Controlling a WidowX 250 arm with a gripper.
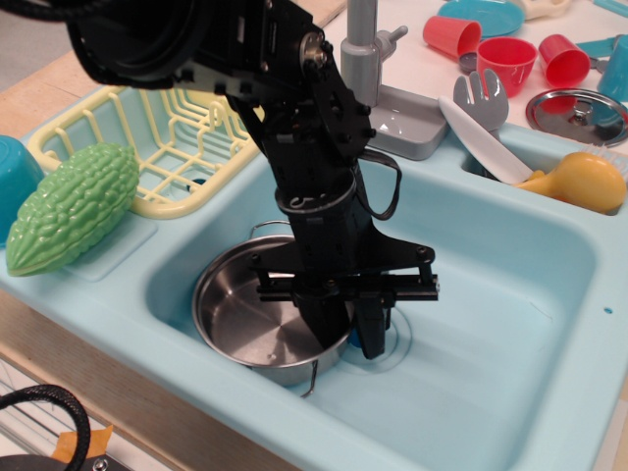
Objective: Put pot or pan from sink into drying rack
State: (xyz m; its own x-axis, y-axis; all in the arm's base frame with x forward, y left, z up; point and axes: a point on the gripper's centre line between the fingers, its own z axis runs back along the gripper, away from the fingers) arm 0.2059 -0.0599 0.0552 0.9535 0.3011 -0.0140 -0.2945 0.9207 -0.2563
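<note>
The shiny steel pot (245, 314) sits in the front left of the light-blue sink (491, 294), a wire loop handle at its near edge. My black gripper (348, 332) points down, slightly tilted, at the pot's right rim. One finger is inside the pot and the other is outside it, by the dark blue drain, which is mostly hidden. The jaws are drawn close together on the rim. The pale yellow drying rack (147, 128) stands at the back left, partly hidden by my arm.
A green bumpy gourd (74, 206) lies left of the sink, beside a blue bowl (15, 177). The grey faucet (363, 49) stands behind the sink. At the back right are a white spatula (486, 142), a yellow toy (579, 182), red cups (505, 59) and a steel lid (579, 113).
</note>
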